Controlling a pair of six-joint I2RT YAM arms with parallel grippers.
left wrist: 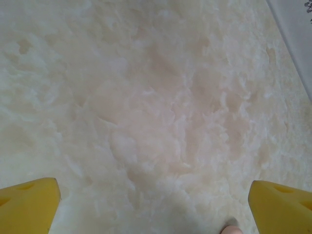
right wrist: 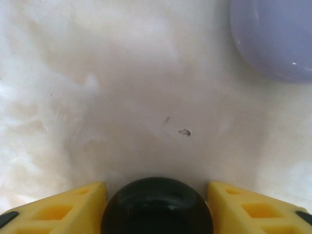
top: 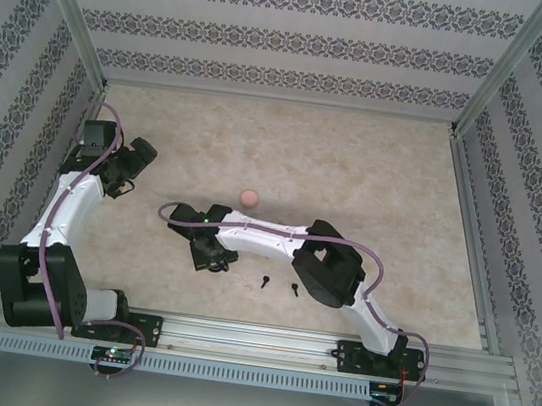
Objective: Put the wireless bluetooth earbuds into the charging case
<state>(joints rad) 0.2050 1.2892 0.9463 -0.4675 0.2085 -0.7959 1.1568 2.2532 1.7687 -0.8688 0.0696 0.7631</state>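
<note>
On the table (top: 376, 177), the right gripper (right wrist: 156, 189) clasps the black case (right wrist: 156, 212), near the lilac case (right wrist: 275, 36). Two black earbuds (top: 266, 282) lie beside that arm. The left gripper (left wrist: 153, 195) hangs wide open over bare tabletop.

My pads (right wrist: 58, 209) looked like matt yellow moulded plastic. The black case (right wrist: 156, 207) shone glossy and smooth, the lilac case (right wrist: 278, 39) had a satin plastic sheen, and the marbled tabletop (right wrist: 122, 97) looked matt.

A: Colours?
B: Cream marbled tabletop (top: 376, 177); pale pink round case (top: 250, 197). Nearer the arm bases than it, two tiny black stemmed earbuds (top: 266, 283).
A: Walls?
B: White wallpaper (top: 273, 42), grey-violet floral stripes. Also a lilac round case (right wrist: 278, 39), a glossy black round case (right wrist: 156, 207), yellow gripper fingers (right wrist: 53, 209).
</note>
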